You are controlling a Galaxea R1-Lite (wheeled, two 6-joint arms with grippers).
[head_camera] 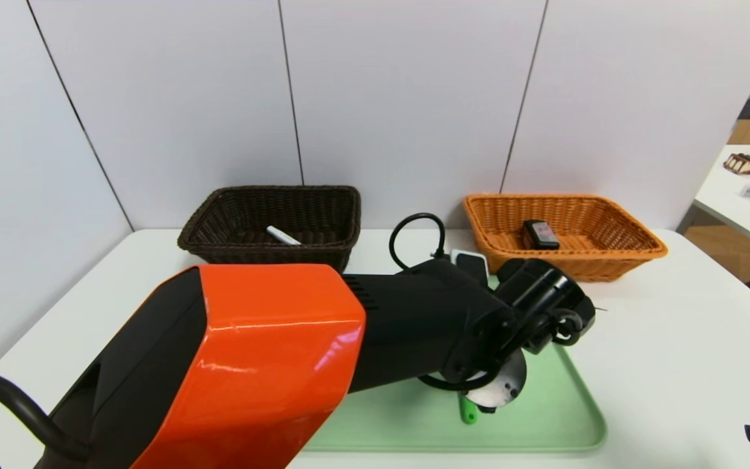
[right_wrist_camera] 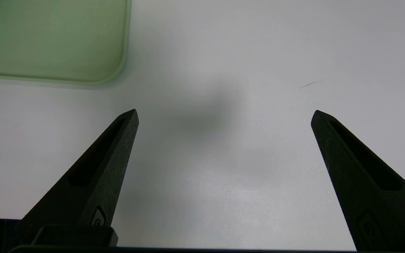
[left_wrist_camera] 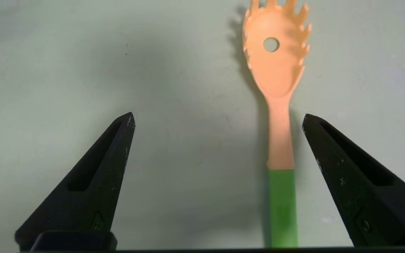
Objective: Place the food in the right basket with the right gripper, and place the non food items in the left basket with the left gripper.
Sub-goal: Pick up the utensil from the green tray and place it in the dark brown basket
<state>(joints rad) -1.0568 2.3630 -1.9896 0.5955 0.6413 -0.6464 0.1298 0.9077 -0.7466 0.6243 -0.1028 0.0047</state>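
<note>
White tabletop [head_camera: 674, 365] surrounds a green tray [head_camera: 544, 417]. Over the tray, the left gripper [left_wrist_camera: 219, 121] straddles the pasta spoon [left_wrist_camera: 280, 133], open. Beyond its edge, the right gripper [right_wrist_camera: 225, 117] hovers, also open

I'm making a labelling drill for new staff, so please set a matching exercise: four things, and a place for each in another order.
1. marker
2. small carton
3. pasta spoon
4. right gripper

A. between the left gripper's open fingers, ungripped
B. in the orange basket
C. open above the white table
D. in the dark brown basket

1-D, 2-B, 3-A, 4-C
</note>
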